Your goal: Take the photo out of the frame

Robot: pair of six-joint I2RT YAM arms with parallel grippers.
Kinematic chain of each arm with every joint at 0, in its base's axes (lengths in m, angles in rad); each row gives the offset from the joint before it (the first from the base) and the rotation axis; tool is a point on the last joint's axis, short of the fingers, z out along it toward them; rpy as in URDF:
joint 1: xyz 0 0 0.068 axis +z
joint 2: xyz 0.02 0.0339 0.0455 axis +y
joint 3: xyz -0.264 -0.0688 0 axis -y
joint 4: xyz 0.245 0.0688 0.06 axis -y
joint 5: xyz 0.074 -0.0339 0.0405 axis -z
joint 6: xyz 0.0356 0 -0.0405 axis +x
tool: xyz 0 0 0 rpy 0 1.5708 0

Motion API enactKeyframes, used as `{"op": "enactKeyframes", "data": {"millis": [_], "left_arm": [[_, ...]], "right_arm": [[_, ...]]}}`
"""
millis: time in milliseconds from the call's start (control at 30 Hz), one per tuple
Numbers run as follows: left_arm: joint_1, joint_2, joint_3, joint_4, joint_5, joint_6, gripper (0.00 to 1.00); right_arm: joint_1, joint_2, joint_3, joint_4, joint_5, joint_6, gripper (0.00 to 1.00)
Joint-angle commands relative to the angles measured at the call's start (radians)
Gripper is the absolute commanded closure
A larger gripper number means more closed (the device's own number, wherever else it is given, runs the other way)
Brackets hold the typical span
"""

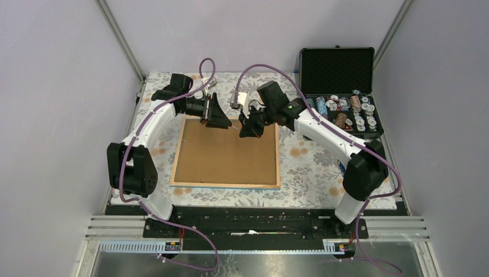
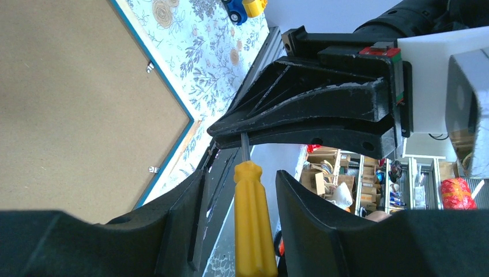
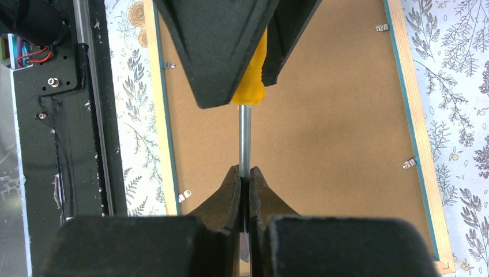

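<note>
while the frame (image 1: 225,153) lies back-up at the middle of the table (image 1: 311,170), the right claw (image 3: 245,183) pinches the shaft of a screwdriver (image 3: 245,138) and the left claw (image 2: 241,173) stands spread around its yellow handle.

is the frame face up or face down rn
Face down: the frame lies flat on the table with its brown back up, and metal clips show along its edges.

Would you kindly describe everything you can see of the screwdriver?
The screwdriver has a glossy yellow plastic-looking handle and a plain grey metal shaft. It is held in the air above the frame's brown back. The right end effector is clamped on the shaft; the left end effector's open fingers flank the handle. Its tip is hidden.
</note>
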Motion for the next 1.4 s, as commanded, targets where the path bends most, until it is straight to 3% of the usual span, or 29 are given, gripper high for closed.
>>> {"op": "enactKeyframes", "data": {"millis": [0, 233, 400, 1067, 1267, 1367], "left_arm": [[-0.007, -0.052, -0.015, 0.03, 0.012, -0.003, 0.49], [-0.023, -0.043, -0.004, 0.039, 0.014, -0.011, 0.61], [-0.026, -0.045, -0.009, 0.065, 0.022, -0.035, 0.64], [-0.058, -0.075, -0.066, 0.093, 0.009, -0.036, 0.58], [-0.069, -0.073, -0.064, 0.101, -0.012, -0.041, 0.77], [-0.065, -0.071, -0.053, 0.105, -0.034, -0.04, 0.88]], "right_arm": [[0.009, -0.006, 0.022, 0.003, -0.014, -0.01, 1.0], [0.016, 0.004, 0.032, 0.003, -0.023, -0.012, 1.0], [0.025, 0.0, 0.028, 0.004, -0.017, -0.016, 1.0], [0.043, 0.013, 0.042, 0.017, 0.009, 0.007, 1.0], [0.046, 0.005, 0.04, 0.02, 0.014, 0.002, 0.99], [0.045, -0.007, 0.025, 0.021, 0.035, 0.004, 0.83]]}}
